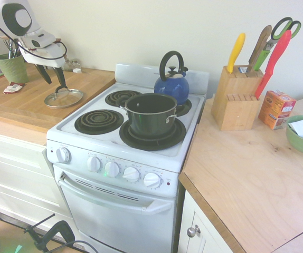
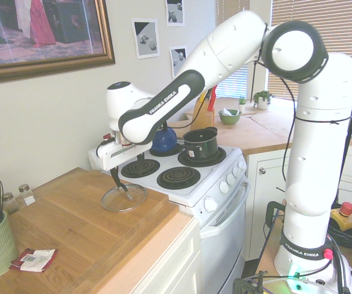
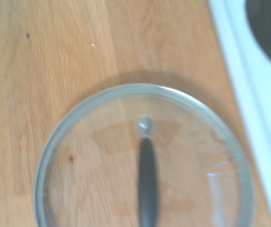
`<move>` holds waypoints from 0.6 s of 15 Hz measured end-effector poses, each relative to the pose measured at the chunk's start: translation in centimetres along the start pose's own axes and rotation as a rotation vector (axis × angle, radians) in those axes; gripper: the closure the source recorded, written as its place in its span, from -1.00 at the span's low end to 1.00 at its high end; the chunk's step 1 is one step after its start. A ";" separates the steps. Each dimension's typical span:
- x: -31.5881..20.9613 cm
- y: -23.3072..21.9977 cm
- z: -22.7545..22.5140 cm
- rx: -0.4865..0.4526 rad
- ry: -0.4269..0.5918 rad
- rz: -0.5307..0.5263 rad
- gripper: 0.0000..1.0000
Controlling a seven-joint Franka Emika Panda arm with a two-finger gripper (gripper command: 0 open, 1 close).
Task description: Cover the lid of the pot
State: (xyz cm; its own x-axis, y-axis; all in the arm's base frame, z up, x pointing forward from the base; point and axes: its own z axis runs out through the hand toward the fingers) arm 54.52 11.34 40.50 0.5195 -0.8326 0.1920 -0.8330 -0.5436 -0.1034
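The lid (image 1: 63, 98) lies flat on the wooden counter (image 1: 25, 105) just beside the stove (image 1: 125, 158), near that counter's stove-side edge. The gripper (image 1: 53, 77) hangs right above the lid. On the stove, the pot (image 1: 150, 114) sits on a front burner, with the kettle (image 1: 172, 84) behind it. A knife block (image 1: 236, 97) stands on the counter across the stove.

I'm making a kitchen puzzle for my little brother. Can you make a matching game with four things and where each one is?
Things:
1. lid
2. pot
3. blue kettle
4. scissors

Places:
A. on the stove's back burner
B. flat on the wooden counter
C. in the knife block
D. on the stove's front burner

Pairs: 1-B, 2-D, 3-A, 4-C
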 end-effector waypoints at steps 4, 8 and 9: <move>0.3 -1.3 2.9 -0.028 -0.016 0.022 1.00; 1.0 -1.6 3.5 -0.014 -0.012 0.031 1.00; 0.9 -1.7 3.5 -0.014 -0.011 0.031 1.00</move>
State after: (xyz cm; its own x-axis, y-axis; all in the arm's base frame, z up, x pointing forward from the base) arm 57.06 11.07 37.41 0.4955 -0.8502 0.1777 -0.8512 -0.5161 -0.0959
